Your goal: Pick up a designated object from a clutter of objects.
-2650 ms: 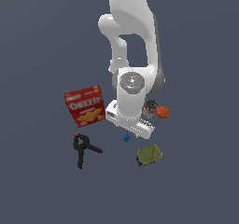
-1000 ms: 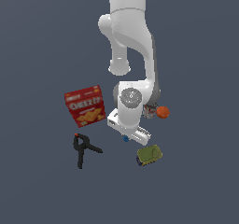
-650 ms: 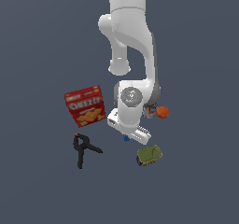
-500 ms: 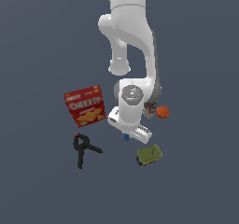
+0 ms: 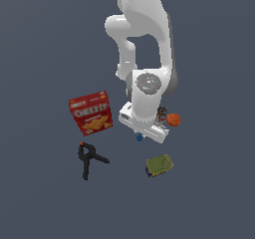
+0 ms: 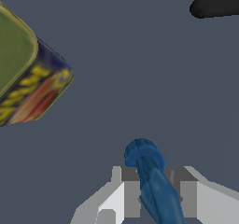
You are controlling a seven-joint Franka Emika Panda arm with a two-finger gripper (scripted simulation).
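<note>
Rising end effector clasps blue piece (tips cropped).

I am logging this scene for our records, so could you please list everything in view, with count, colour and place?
Cheez-It cracker box: one, red, at the exterior view's left.
Spring clamp: one, black with an orange tip, below the box.
Tin: one, yellow-green, lower right of centre.
Ball: one, orange, right of the wrist.
Can: one, dark, beside the ball, partly hidden.
Blue piece: one, bright blue, between the jaws.
Gripper: one, white-grey, its jaws flank the blue piece.
</note>
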